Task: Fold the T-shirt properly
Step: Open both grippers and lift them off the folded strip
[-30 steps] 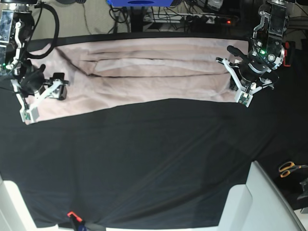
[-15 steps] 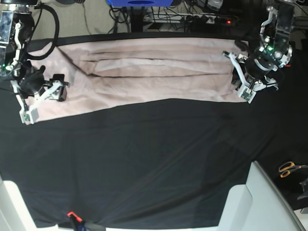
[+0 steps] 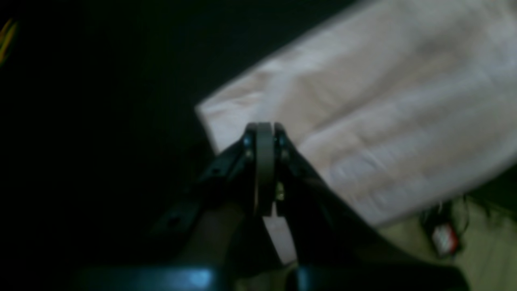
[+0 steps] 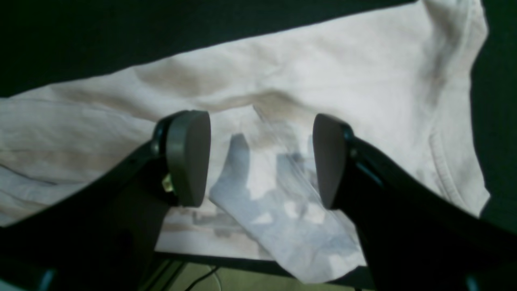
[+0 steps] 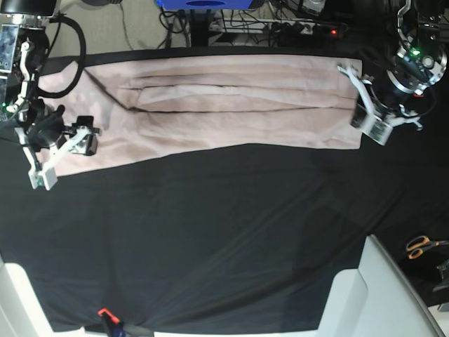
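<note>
The pale pink T-shirt (image 5: 224,105) lies as a long folded band along the far side of the black table cloth (image 5: 224,232). My left gripper (image 5: 370,121) is at the band's right end and is shut. In the left wrist view its pads (image 3: 264,137) press together with no cloth seen between them, just short of the T-shirt (image 3: 363,113) corner. My right gripper (image 5: 64,154) stands open over the band's left end. In the right wrist view its fingers (image 4: 188,157) straddle bare T-shirt (image 4: 282,72) cloth near the collar seam.
Orange-handled scissors (image 5: 424,246) lie at the right edge. A white box (image 5: 379,295) sits at the near right corner. A small red item (image 5: 105,312) is at the near edge. Cables and a power strip (image 5: 309,28) lie behind the table.
My left gripper opened briefly, shut again and moved up at the T-shirt's right end. That end still lies where it was. The right gripper barely shifted.
</note>
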`<action>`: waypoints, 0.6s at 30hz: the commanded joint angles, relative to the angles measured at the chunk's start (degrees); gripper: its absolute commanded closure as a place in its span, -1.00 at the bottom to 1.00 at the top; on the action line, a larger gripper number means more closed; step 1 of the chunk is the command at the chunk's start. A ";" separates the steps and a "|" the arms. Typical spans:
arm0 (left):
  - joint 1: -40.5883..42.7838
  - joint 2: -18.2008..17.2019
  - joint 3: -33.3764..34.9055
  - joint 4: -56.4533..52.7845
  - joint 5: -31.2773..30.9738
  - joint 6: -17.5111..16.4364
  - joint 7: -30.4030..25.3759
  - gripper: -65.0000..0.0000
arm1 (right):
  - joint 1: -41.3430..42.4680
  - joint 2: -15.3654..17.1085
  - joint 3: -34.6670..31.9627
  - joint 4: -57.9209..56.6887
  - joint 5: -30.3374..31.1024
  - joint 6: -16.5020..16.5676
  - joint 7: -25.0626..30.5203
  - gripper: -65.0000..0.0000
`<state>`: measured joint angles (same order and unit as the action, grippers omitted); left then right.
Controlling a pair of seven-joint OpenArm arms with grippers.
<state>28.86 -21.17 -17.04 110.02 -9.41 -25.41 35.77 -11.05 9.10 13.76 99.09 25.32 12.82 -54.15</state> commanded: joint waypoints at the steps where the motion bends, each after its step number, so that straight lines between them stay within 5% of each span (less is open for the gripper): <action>1: -1.92 1.78 -1.47 0.80 -0.48 0.22 -1.26 1.00 | 0.54 0.61 0.26 0.91 0.39 0.06 0.83 -0.18; 5: -5.08 6.97 -2.70 -2.28 0.22 0.22 -1.26 1.00 | 0.46 0.61 0.26 0.91 0.39 0.06 0.83 -0.18; 12: -0.77 7.23 -9.12 -11.07 -0.30 -0.04 -1.62 1.00 | -0.78 0.61 0.26 0.91 0.39 0.06 1.01 -0.18; 14: -0.07 5.12 -11.67 -15.47 -1.18 -3.38 -1.62 1.00 | -0.95 0.61 0.26 0.91 0.39 0.06 1.18 -0.18; 17: 0.37 3.28 -18.87 -21.27 -9.27 -14.59 -1.70 1.00 | -1.04 0.61 0.26 0.91 0.31 0.06 1.18 -0.18; 18: 0.37 2.58 -21.25 -22.85 -12.70 -14.59 -1.35 1.00 | -1.04 0.61 0.26 0.91 0.22 0.06 1.18 -0.18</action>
<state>29.06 -17.34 -37.95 86.24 -22.83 -40.66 35.46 -12.45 9.02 13.74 99.02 25.28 12.82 -54.00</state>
